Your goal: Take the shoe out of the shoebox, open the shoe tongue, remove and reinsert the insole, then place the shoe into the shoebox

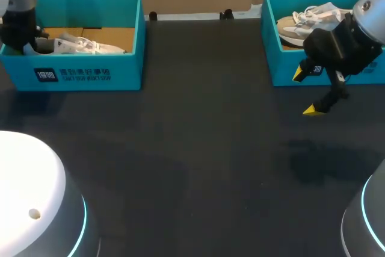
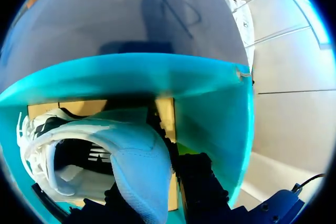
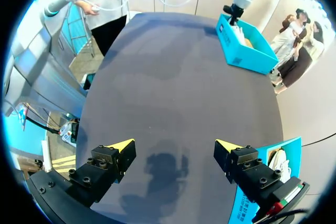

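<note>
With left fingers (image 2: 202, 187) pinched on the heel of the white sneaker (image 2: 131, 150), low in the teal cardboard shoebox (image 2: 210, 103) at ten o'clock: risks slipping off, or snagging the toe on the wall and dragging it along. With right fingers (image 3: 118, 150) spread wide at three o'clock, braces nothing.

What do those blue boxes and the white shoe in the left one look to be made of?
Left box and right box: most likely cardboard, matte teal on the outside. The left box's floor shows bare brown board with flap seams.
Shoe: a smooth white upper with faint stitch lines. It could be leather or a synthetic look-alike; the pictures don't settle which.
</note>
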Robot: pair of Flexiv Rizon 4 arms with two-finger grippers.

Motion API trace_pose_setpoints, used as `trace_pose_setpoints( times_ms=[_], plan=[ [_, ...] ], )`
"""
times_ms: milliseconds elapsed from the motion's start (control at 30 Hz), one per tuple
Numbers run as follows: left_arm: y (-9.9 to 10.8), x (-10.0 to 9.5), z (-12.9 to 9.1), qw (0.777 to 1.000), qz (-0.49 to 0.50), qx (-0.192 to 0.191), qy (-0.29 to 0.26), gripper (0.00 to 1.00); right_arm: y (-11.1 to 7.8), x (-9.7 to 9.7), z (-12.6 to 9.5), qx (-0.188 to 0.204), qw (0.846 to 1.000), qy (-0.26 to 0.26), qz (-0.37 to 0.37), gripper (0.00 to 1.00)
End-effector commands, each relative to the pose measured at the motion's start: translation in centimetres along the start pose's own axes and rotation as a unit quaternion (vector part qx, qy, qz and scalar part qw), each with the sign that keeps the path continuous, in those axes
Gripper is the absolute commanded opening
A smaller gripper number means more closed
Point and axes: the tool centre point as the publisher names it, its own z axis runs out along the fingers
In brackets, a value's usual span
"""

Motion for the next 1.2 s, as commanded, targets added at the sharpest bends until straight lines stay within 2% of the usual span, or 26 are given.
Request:
trace_pose_setpoints(
  times_ms=[33,300,400,467,533,767,833,933,1067,1167,1200],
  plan=[
    [0.9,-0.2,0.8,1.000,0.003,0.013,0.002,0.00,0.0,-0.1,0.1,0.001,1.000,0.001,0.001,1.00],
    [0.9,-0.4,1.6,1.000,0.010,0.028,0.000,0.00,0.0,-0.1,0.1,0.001,1.000,0.001,0.001,1.00],
    [0.9,-0.4,1.6,0.999,0.014,0.029,-0.002,0.27,0.0,-0.1,0.1,0.001,1.000,0.001,0.001,1.00],
    [0.8,-0.3,1.6,0.999,0.016,0.029,-0.002,0.38,0.0,-0.1,0.1,0.001,1.000,0.001,0.001,1.00],
    [0.8,-0.2,1.4,0.999,0.019,0.030,-0.003,0.45,0.0,-0.1,0.1,0.001,1.000,0.001,0.001,1.00],
    [0.7,0.2,0.3,0.999,0.021,0.028,-0.013,0.49,0.0,-0.1,0.1,0.001,1.000,0.001,0.001,1.00],
    [0.5,0.3,-0.8,0.999,0.022,0.024,-0.025,0.54,0.0,-0.1,0.1,0.001,1.000,0.001,0.001,1.00],
    [0.3,0.3,-2.5,0.999,0.021,0.019,-0.040,0.65,0.0,-0.1,0.1,0.001,1.000,0.001,0.001,1.00],
    [-0.1,0.3,-4.4,0.998,0.021,0.011,-0.051,0.85,0.0,-0.1,0.1,0.001,1.000,0.001,0.001,1.00],
    [-0.2,0.3,-5.7,0.998,0.014,0.009,-0.053,0.91,0.0,-0.1,0.1,0.001,1.000,0.001,0.001,1.00],
    [-0.3,0.3,-6.1,0.998,0.013,0.009,-0.053,0.96,0.0,-0.1,0.1,0.001,1.000,0.001,0.001,1.00]
  ],
)
